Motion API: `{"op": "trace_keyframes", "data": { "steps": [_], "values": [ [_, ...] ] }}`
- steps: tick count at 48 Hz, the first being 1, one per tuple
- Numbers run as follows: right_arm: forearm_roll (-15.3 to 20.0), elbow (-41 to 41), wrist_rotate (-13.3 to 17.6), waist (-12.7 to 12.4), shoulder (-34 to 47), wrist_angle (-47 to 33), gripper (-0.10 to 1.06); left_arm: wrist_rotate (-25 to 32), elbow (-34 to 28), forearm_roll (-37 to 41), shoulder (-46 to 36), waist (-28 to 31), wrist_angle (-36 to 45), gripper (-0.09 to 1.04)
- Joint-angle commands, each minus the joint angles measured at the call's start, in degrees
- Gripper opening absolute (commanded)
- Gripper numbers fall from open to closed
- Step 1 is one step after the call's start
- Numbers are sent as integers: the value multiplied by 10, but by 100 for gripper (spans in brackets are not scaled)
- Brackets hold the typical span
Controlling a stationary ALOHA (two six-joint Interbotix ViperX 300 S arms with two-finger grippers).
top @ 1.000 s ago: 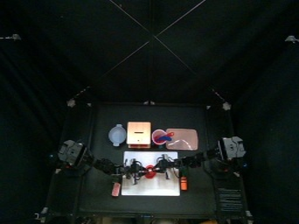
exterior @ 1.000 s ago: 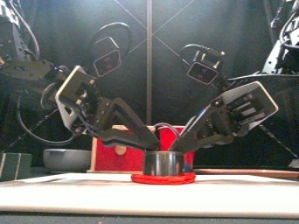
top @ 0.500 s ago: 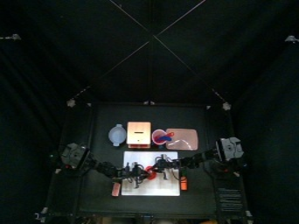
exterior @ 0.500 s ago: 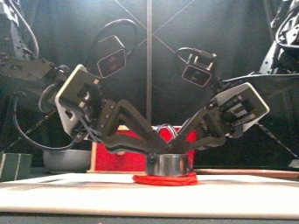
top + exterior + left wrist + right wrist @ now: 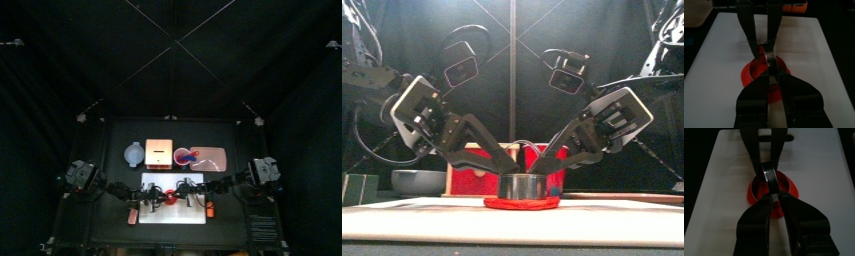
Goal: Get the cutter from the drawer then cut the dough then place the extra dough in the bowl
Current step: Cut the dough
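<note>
A round metal cutter (image 5: 524, 187) stands on the flat red dough (image 5: 523, 203), in the middle of the white cutting board (image 5: 422, 208). My left gripper (image 5: 505, 181) comes in from the left and my right gripper (image 5: 549, 182) from the right. Each is shut on the cutter's rim, on opposite sides. The left wrist view shows the left gripper (image 5: 769, 67) pinching the cutter (image 5: 767, 52) over the dough (image 5: 749, 75). In the right wrist view the right gripper (image 5: 773, 195) does the same on the cutter (image 5: 769, 173). From above, most of the dough (image 5: 170, 199) shows between both grippers.
Behind the board stand the blue-grey bowl (image 5: 134, 153), the wooden box (image 5: 160, 152) with its red drawer front (image 5: 476, 178), and the pink tray (image 5: 218, 160) with a red cup (image 5: 185, 156) beside it. A small red thing (image 5: 132, 215) and an orange one (image 5: 209, 209) lie at the board's sides.
Both grippers keep hold of the cutter on the dough. The cutter dipped a little and came back, and both wrists shifted slightly to the left.
</note>
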Motion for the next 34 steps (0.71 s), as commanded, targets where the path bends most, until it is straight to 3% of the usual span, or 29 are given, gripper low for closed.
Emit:
{"op": "trace_keyframes", "data": {
  "steps": [1, 18, 34],
  "values": [
    [-4, 12, 2, 5, -4, 25, 56, 16, 28, -3, -7, 5, 21, 54],
    [0, -11, 4, 9, -4, 26, 58, 38, 16, 4, -18, 8, 23, 58],
    [11, -25, 2, 7, -4, 62, 61, 72, 8, 4, -54, 9, -23, 76]
  ]
}}
